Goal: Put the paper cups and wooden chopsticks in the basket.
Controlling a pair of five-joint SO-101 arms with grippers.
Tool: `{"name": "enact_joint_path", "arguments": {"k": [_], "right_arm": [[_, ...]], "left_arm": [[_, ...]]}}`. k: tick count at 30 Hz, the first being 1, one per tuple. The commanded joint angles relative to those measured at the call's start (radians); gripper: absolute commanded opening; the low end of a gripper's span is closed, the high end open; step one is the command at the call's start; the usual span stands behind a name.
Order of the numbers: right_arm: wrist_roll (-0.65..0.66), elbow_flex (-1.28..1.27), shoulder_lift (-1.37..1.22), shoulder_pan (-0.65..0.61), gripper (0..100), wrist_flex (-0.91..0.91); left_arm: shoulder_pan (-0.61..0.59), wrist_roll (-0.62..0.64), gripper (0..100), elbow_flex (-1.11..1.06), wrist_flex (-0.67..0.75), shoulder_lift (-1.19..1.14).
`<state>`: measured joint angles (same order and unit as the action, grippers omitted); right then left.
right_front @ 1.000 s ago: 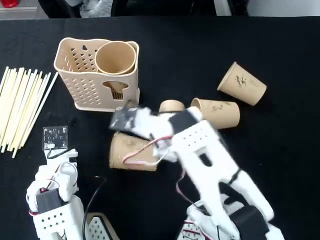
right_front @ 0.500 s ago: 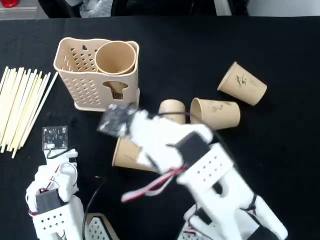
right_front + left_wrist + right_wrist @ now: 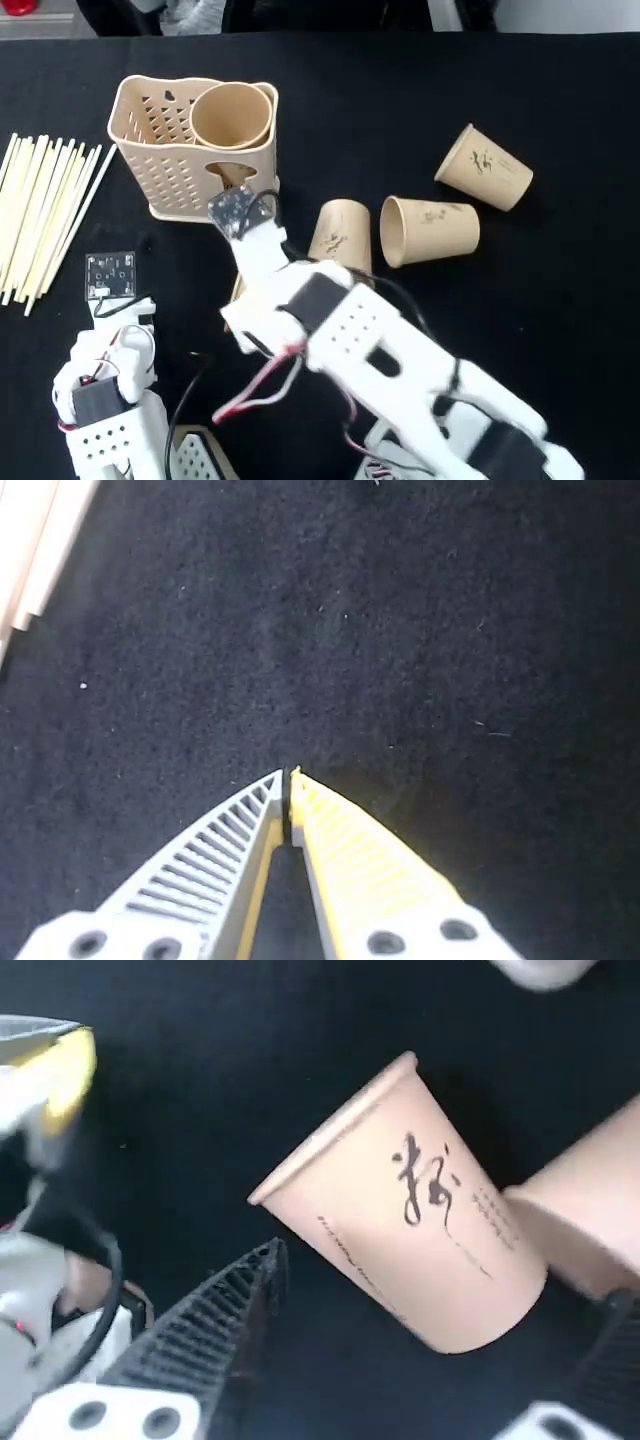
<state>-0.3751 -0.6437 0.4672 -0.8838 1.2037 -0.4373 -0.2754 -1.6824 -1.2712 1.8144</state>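
Up close, my right gripper [image 3: 445, 1275] gapes wide, a lying cup [image 3: 400, 1210] between its jaws. From above, a basket [image 3: 180, 170] holds another cup [image 3: 230, 115]. My left gripper [image 3: 290, 780] is closed, empty.

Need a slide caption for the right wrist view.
Right arm's open tool poised at a paper cup lying on its side on the black table.

The desk [image 3: 560, 110] is showing plain black. The basket [image 3: 190, 165] is showing beige, its walls dotted with rows of small holes. The cups [image 3: 430, 228] are wearing tan with a dark brush-stroke mark. The chopsticks [image 3: 40, 215] are showing pale yellow. The left gripper [image 3: 289, 778] is showing one white and one yellow ribbed jaw, the right gripper [image 3: 440, 1290] a black ribbed jaw. The arms [image 3: 380, 350] are showing white with red wires [image 3: 265, 385].
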Motion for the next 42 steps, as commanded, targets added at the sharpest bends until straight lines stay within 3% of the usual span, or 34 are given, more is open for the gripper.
{"name": "enact_joint_path", "arguments": {"k": [1, 5, 13, 25, 29, 35, 42], "right_arm": [[-0.118, 0.143, -0.11, -0.014, 47.4, 0.031], [-0.209, 0.308, -0.228, -0.014, 47.4, 0.106], [-0.252, 0.582, -0.418, -0.014, 47.4, 0.218], [-0.279, 0.76, -0.762, -0.008, 46.5, 0.258], [-0.222, 0.757, -0.782, -0.002, 35.8, 0.298], [-0.18, 0.76, -0.78, 0.072, 10.1, 0.308], [-0.13, 0.763, -0.771, 0.138, 7.5, 0.345]], "left_arm": [[0.005, -0.005, 3, -0.018, -0.005, 0.005], [0.005, -0.005, 3, -0.018, -0.005, 0.005], [0.005, -0.005, 3, -0.018, -0.005, 0.005], [0.005, -0.005, 3, -0.018, -0.005, 0.005], [0.005, -0.005, 3, -0.018, -0.005, 0.005], [0.005, -0.005, 3, -0.018, -0.005, 0.005], [0.005, -0.005, 3, -0.018, -0.005, 0.005]]}}
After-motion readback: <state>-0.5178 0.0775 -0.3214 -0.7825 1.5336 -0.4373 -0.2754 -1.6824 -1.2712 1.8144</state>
